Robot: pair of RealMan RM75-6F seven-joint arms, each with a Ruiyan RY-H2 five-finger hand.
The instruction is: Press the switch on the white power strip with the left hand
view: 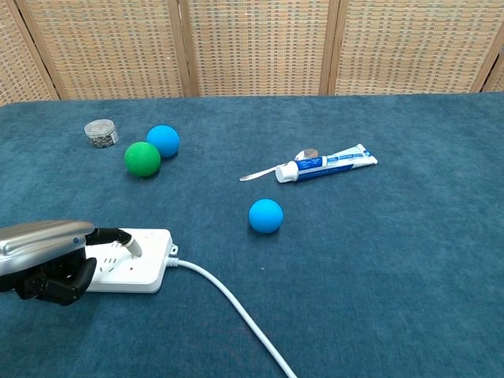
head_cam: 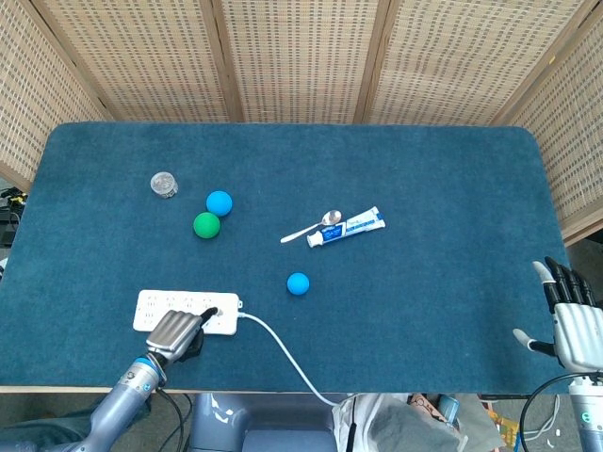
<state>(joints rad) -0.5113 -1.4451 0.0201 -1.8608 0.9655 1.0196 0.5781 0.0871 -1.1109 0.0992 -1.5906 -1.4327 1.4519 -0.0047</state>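
Note:
The white power strip (head_cam: 155, 303) lies near the table's front left edge, and its white cable (head_cam: 283, 350) runs off toward the front. My left hand (head_cam: 175, 330) is over the strip's cable end, one pale-tipped finger stretched out and the others curled under. In the chest view that fingertip (view: 132, 246) touches the top of the power strip (view: 150, 268) and hides the switch beneath it. My right hand (head_cam: 570, 320) hangs off the table's front right corner, fingers spread and holding nothing.
A green ball (head_cam: 206, 225), a blue ball (head_cam: 219, 202) and a small clear jar (head_cam: 164, 184) lie behind the strip. A smaller blue ball (head_cam: 298, 282) sits to its right. A toothpaste tube (head_cam: 349, 229) and a spoon (head_cam: 311, 226) lie mid-table.

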